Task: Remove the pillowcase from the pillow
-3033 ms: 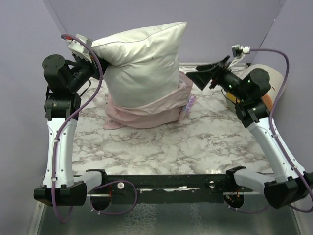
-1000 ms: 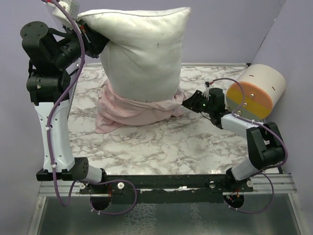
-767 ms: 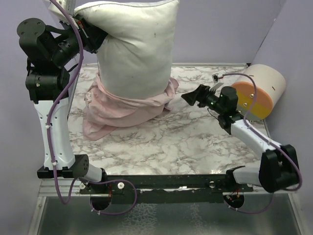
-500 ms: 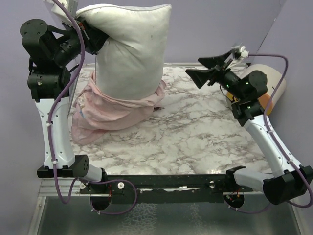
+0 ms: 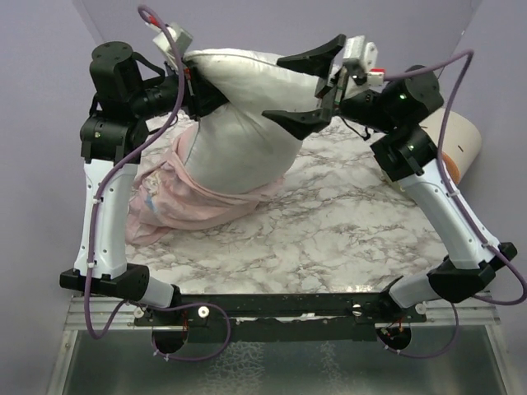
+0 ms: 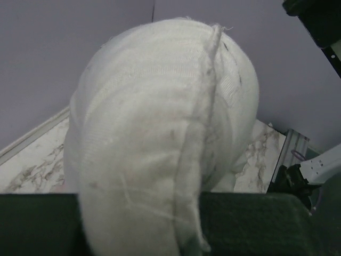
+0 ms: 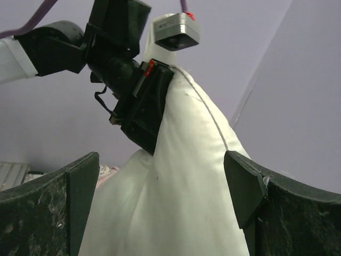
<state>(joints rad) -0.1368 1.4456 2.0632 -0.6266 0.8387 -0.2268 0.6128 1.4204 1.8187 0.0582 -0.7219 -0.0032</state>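
On the marble table [image 5: 329,230], the pillowcase [image 5: 177,193] lies bunched around the low end of the pillow [image 5: 243,132], which rises tilted. The left gripper [image 5: 206,89] pinches its upper left corner; the right gripper [image 5: 300,89] gapes wide, its 2 fingers astride the top right end

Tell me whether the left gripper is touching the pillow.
Touching. The right wrist view shows the left gripper clamped on the top corner of the pillow, with no gap between them.

Marbled white-and-grey tabletop [image 5: 346,222], enclosed at the back and both sides by plain lavender walls [image 5: 247,20]; a black rail [image 5: 288,304] borders its near edge. Lighting is soft and even.
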